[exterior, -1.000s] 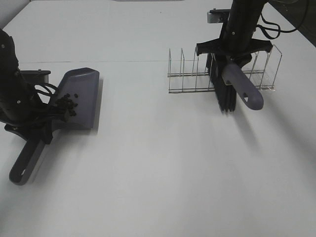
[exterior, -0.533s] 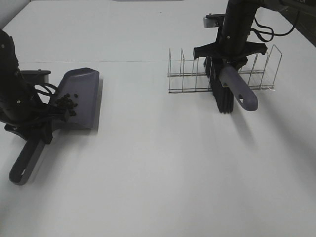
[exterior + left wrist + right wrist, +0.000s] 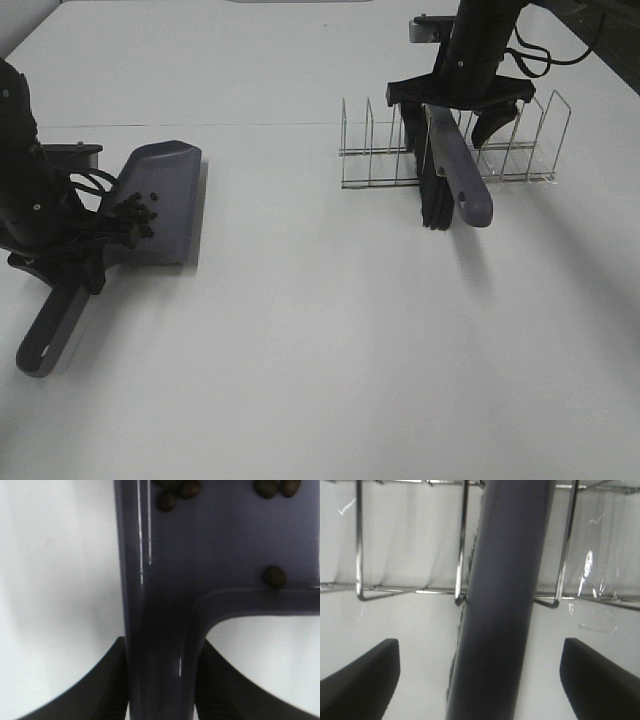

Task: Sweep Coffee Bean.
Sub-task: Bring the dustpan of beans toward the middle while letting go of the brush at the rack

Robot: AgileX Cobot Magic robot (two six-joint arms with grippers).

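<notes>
The white table (image 3: 330, 350) is seen bare across its wide middle and near part, with open room between the two arms; its far edge is visible at the top of the high view. A wire rack (image 3: 380, 150) stands at far right, its dividers hemming the brush (image 3: 452, 175), which leans in a slot with bristles down and handle tilted toward the near side. The right gripper (image 3: 457, 108) is seen spread, both fingers (image 3: 360, 680) well clear of the handle, whereas one second earlier it was closed on the brush, which was then held slightly farther right. At far left the dustpan (image 3: 165, 195) lies flat, its handle pinched by the closed left gripper (image 3: 160, 680). The coffee bean (image 3: 138, 212) cluster is held inside the pan, near its handle end, unchanged.
</notes>
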